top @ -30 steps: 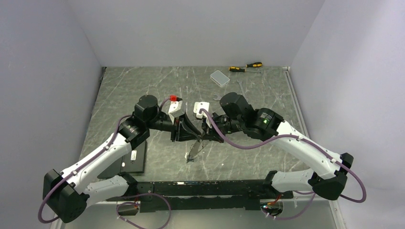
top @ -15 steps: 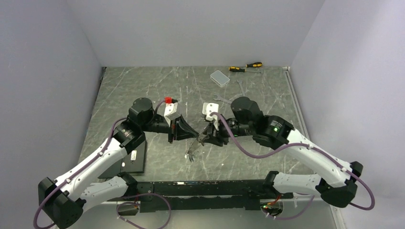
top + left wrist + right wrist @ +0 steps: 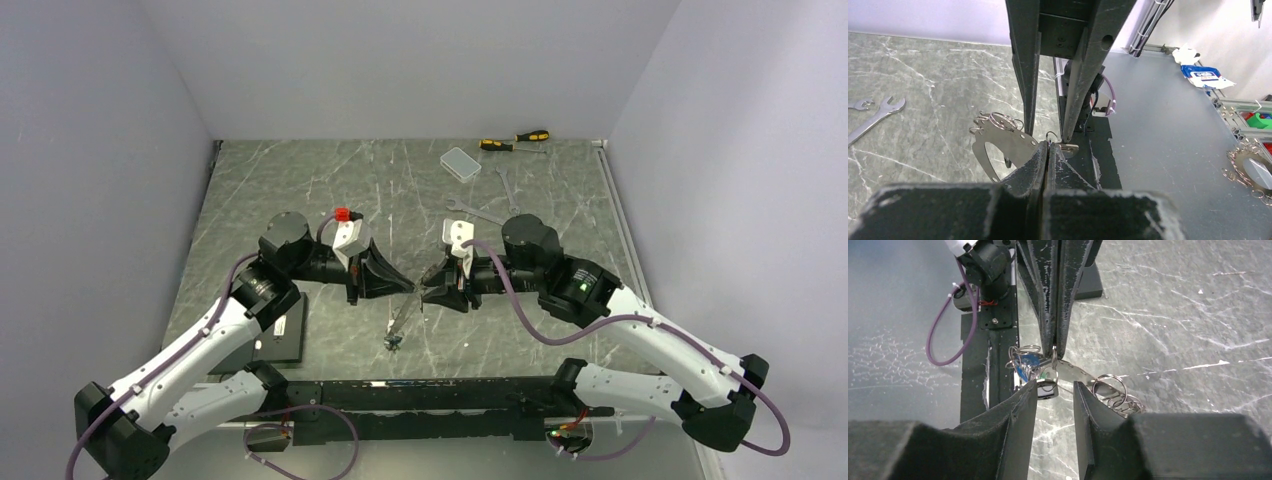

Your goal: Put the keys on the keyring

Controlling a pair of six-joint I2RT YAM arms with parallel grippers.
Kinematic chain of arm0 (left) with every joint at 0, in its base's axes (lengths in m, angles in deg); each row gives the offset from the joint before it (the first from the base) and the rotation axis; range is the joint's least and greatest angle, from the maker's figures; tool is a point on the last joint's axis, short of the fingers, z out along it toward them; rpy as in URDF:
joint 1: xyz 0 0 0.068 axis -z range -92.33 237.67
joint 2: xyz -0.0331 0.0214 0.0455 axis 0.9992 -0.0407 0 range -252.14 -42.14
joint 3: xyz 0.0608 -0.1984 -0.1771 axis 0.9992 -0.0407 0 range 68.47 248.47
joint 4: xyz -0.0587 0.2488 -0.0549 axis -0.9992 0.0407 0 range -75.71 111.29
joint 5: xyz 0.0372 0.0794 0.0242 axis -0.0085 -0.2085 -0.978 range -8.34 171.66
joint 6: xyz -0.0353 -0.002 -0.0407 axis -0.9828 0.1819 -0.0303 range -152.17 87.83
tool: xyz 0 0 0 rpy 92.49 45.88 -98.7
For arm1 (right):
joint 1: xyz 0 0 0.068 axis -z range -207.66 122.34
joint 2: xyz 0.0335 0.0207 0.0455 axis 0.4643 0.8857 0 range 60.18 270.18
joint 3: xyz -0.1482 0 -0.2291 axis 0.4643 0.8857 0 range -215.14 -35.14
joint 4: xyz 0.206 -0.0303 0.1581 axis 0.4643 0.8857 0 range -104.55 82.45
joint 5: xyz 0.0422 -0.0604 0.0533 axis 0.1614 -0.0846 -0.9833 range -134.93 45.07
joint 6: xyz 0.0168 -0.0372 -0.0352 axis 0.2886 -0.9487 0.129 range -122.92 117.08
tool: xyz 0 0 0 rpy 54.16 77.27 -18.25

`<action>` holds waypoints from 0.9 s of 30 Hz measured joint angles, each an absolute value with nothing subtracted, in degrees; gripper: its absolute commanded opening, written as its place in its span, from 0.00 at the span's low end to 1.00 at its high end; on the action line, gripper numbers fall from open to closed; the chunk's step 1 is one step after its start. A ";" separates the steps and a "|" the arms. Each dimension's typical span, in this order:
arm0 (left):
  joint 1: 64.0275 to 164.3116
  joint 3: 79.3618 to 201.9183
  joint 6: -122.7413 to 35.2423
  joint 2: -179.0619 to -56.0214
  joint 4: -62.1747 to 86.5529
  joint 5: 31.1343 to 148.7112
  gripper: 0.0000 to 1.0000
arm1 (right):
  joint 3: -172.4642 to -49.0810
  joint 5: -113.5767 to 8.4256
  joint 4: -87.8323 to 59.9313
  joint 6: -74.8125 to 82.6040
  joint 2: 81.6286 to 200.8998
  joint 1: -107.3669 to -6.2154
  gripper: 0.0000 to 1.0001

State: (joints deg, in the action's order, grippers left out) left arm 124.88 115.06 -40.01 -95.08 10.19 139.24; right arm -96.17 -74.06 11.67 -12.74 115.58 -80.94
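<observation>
Task looks part done: at frame centre the left gripper (image 3: 408, 288), fingers pressed tight, pinches the keyring (image 3: 1079, 373) w/ a blue-headed key (image 3: 1024, 369) apparently on it (rest too small to count), right gripper (image 3: 1054, 388) spread, holding nothing, so threading prob. remains.

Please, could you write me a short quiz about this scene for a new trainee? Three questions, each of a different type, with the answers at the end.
1. True or false: the right gripper is clamped shut.
2. Where on the table do the two screwdrivers lie? A) at the far edge B) at the near edge C) in the middle, under the grippers
3. Fill in: the keyring hangs from the fingertips of the ___ gripper.

Key
1. False: its jaws stand apart.
2. A
3. Left: the left gripper is shut on it.
</observation>
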 measured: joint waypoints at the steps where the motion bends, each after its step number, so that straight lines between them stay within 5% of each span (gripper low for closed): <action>1: 124.88 114.91 -40.25 -94.84 10.00 139.33 0.00 | -96.00 -74.26 11.21 -12.46 115.69 -80.79 0.33; 14: 124.82 114.45 -40.66 -94.43 8.88 139.55 0.00 | -94.36 -75.55 6.56 -10.21 115.73 -80.35 0.00; 27: 124.23 113.33 -42.39 -93.90 7.11 139.96 0.00 | -93.35 -75.57 4.94 -9.75 115.60 -80.24 0.00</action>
State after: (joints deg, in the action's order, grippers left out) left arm 124.23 113.33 -42.39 -93.90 7.11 139.96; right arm -93.35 -75.57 4.94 -9.75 115.60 -80.24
